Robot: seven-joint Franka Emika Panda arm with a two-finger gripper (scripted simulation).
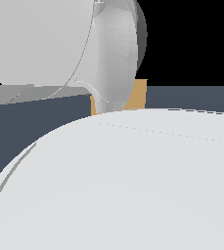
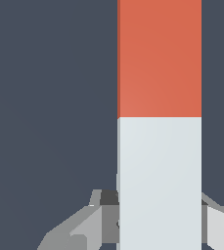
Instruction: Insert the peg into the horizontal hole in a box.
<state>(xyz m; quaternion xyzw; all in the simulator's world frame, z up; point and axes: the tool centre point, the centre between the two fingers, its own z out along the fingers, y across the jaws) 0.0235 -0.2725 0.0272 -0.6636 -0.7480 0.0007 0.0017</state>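
Observation:
The peg fills the middle of the wrist view, with its orange-red end (image 2: pixel 159 58) pointing away from the wrist and its pale grey-white end (image 2: pixel 159 176) between my fingers. My gripper (image 2: pixel 159 205) is shut on the pale end. One finger (image 2: pixel 101 215) presses one side and the other finger (image 2: pixel 218 222) presses the opposite side. In the exterior view only a sliver of the tan box (image 1: pixel 139 95) shows behind the arm. The hole is hidden. The peg and the gripper do not show in the exterior view.
The robot's own white arm links (image 1: pixel 113 185) fill most of the exterior view and block it. A dark blue-grey floor (image 2: pixel 50 97) lies behind the peg in the wrist view.

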